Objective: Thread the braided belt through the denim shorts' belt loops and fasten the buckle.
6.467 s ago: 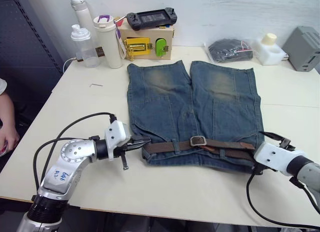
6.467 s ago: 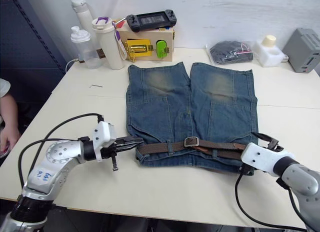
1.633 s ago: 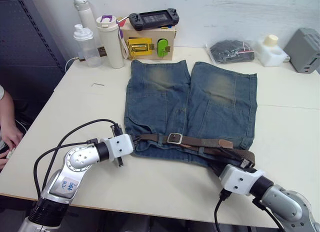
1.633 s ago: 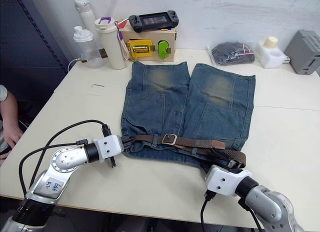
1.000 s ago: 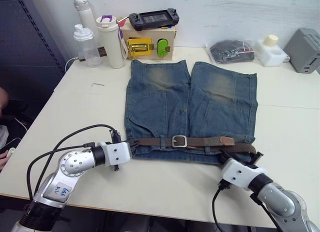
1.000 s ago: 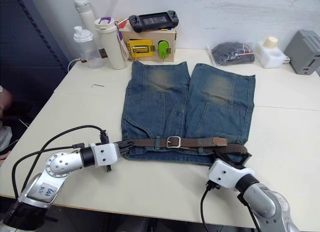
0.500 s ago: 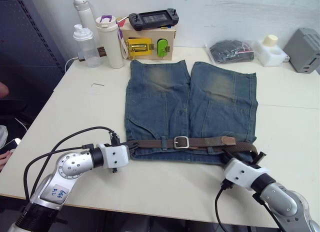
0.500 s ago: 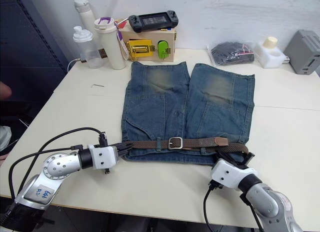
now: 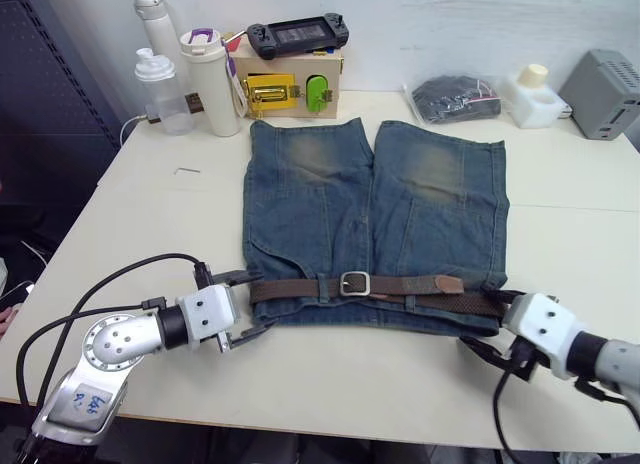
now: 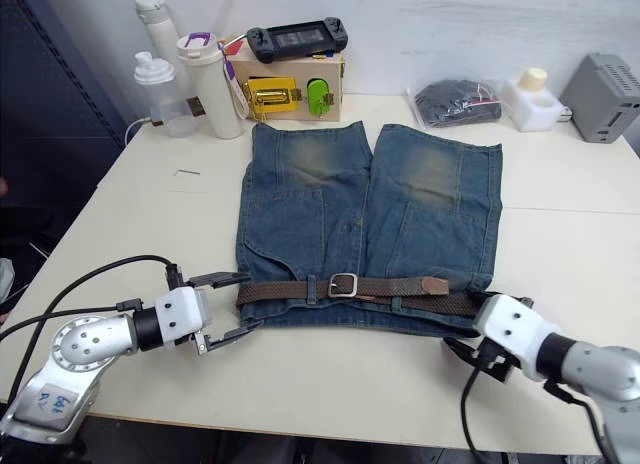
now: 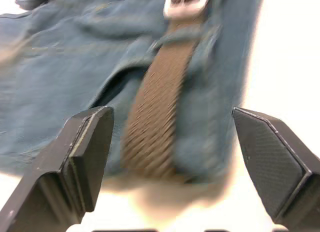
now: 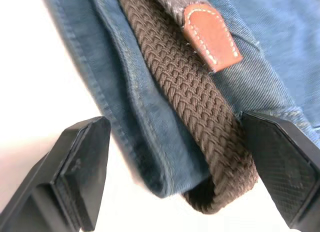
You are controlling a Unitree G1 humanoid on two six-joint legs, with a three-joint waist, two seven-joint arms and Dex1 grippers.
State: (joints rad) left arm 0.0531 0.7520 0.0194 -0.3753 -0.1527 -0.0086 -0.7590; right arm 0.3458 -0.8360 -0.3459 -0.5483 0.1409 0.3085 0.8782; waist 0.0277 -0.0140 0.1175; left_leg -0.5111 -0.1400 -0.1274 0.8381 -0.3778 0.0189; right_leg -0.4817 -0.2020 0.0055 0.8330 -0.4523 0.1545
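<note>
Jaws of both grippers stand wide apart and grip nothing: the left gripper [image 9: 247, 304] brackets the belted waist end of the denim shorts [image 9: 375, 209], and the right gripper [image 12: 175, 167] straddles the far fold of the braided belt [image 9: 420, 284]. Faded blue denim with yellowish worn patches lies flat on the pale matte worktop [image 9: 140, 224], the dark brown woven strap running through the belt loops [image 9: 326, 287] with the silver rectangular buckle [image 9: 354, 283] fastened mid-waist. Up close, the right wrist view picks out the belt's stitched tan leather tip [image 12: 212, 34] and coarse braid, while the head views take in a white wall behind a wooden box [image 9: 285, 79], bottles [image 9: 160, 69] and a bagged dark bundle [image 9: 455, 96].
</note>
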